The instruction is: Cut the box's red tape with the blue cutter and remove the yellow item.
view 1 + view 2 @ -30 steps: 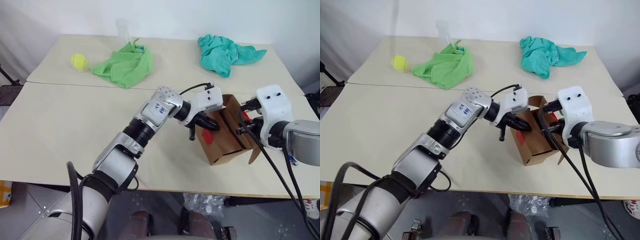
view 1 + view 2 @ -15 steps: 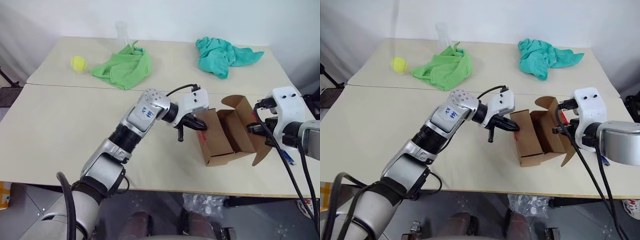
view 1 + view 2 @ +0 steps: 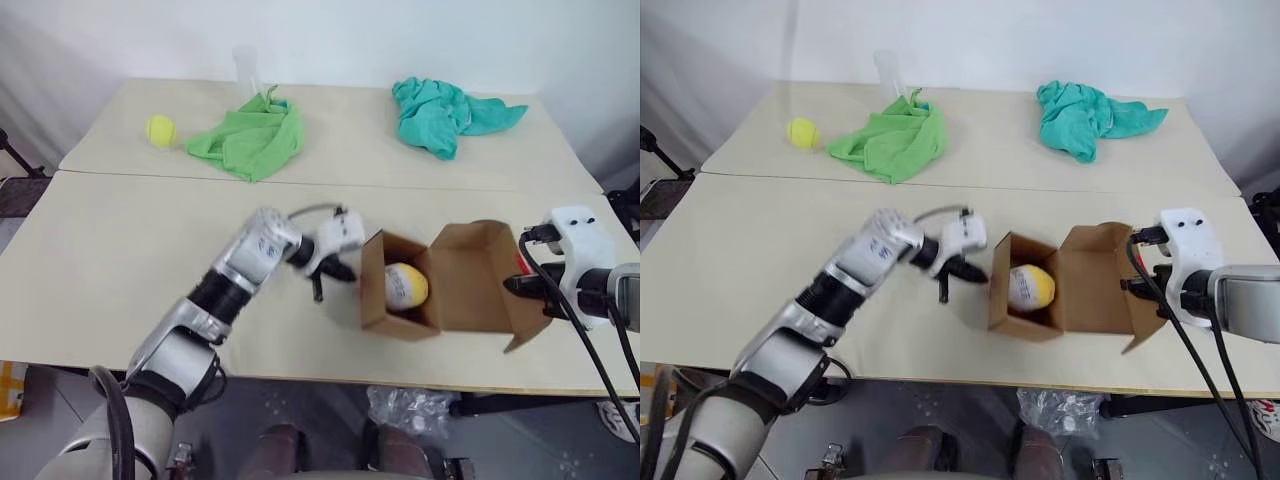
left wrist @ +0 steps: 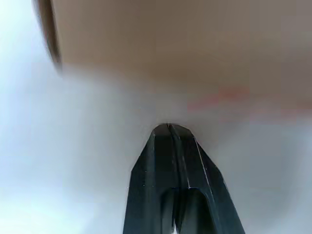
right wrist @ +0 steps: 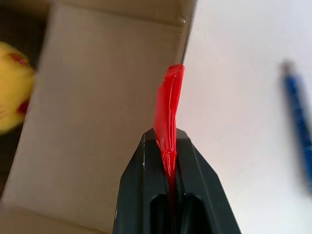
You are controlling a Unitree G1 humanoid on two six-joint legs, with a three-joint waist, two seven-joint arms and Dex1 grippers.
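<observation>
Left arm stretched low across the table (image 3: 120,250), left gripper (image 3: 322,285) pointed down and toward the box (image 3: 440,290), fingers pressed together on nothing, tips just short of the box's near wall. Right arm entering from the right edge, right gripper (image 5: 170,146) clamped on the red tape (image 5: 168,112), the strip pinched between both fingers and still attached at the edge of the opened flap.

Box lying open near the table's front edge, flaps spread, the yellow item (image 3: 405,285) resting inside. Blue cutter (image 5: 298,124) flat on the table beside the box, apart from both grippers.

Against the earlier frames: left gripper lower and withdrawn leftward from the box top; box tipped from a standing, partly shut pose to lying open, interior now exposed; right hand shifted outward and lower.

Head views: green cloth (image 3: 250,135), teal cloth (image 3: 445,110), tennis ball (image 3: 160,130) and a clear cup (image 3: 245,68) at the far side, well apart from the box. Right wrist view: the tape grip and cutter, the latter hidden from the head views. Left wrist view: closed fingers before a blurred cardboard wall.
</observation>
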